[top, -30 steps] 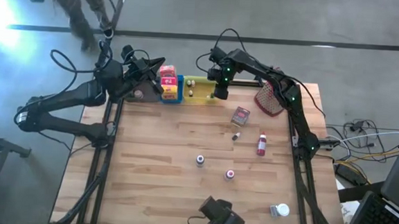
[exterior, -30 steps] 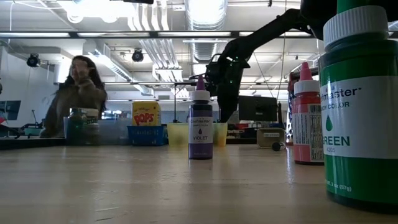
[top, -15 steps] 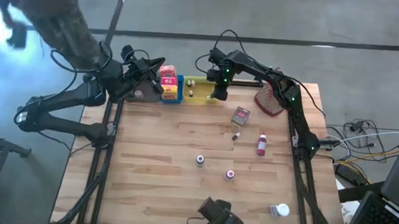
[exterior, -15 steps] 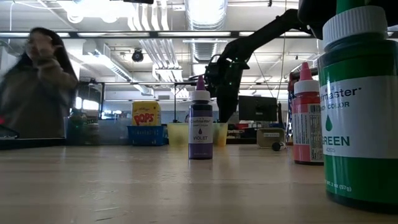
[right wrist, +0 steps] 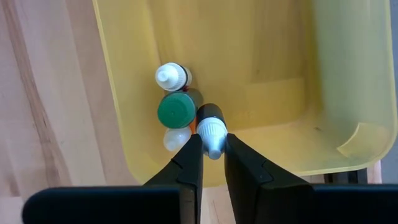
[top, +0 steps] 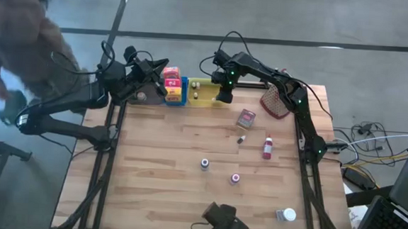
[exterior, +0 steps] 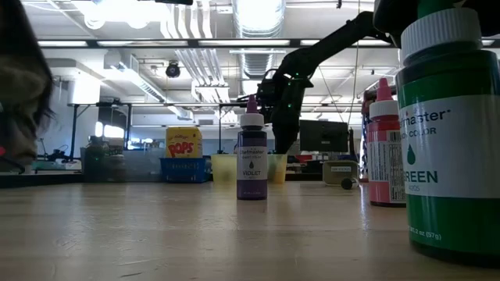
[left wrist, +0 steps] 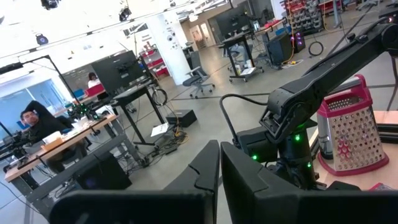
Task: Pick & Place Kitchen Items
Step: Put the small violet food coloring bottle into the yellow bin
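Observation:
My right gripper [top: 224, 96] hangs over the yellow tray [top: 204, 94] at the table's far edge, shut on a tiny dark bottle with a pale cap [right wrist: 210, 127]. Below it in the tray stand a white-capped bottle [right wrist: 172, 76], a green-capped one [right wrist: 175, 110] and another pale one [right wrist: 175, 139]. On the bare wood stand or lie a red tin [top: 246, 118], a small dark bottle [top: 241, 139], a red bottle [top: 267, 147], two little bottles [top: 204, 163] [top: 235, 178] and a white-capped jar [top: 286, 215]. My left gripper [top: 160, 87] waits shut by the blue tray [top: 175, 93]. My right gripper pinches the tiny bottle by its pale cap end [right wrist: 213, 142] between the two fingers, coming from above and pointing down. The dark body hangs below the fingers inside the yellow tray, next to the green-capped bottle; whether its foot touches the tray floor I cannot tell.
The metal grater with red handle [top: 276, 101] stands right of the yellow tray. Red and yellow boxes [top: 172, 83] sit in the blue tray. Close to the low camera stand a green bottle [exterior: 449, 133], a red one [exterior: 385, 148] and a violet one [exterior: 251, 156].
A person has walked past beyond the table's far left corner. Both arms and the things on the table have kept still.

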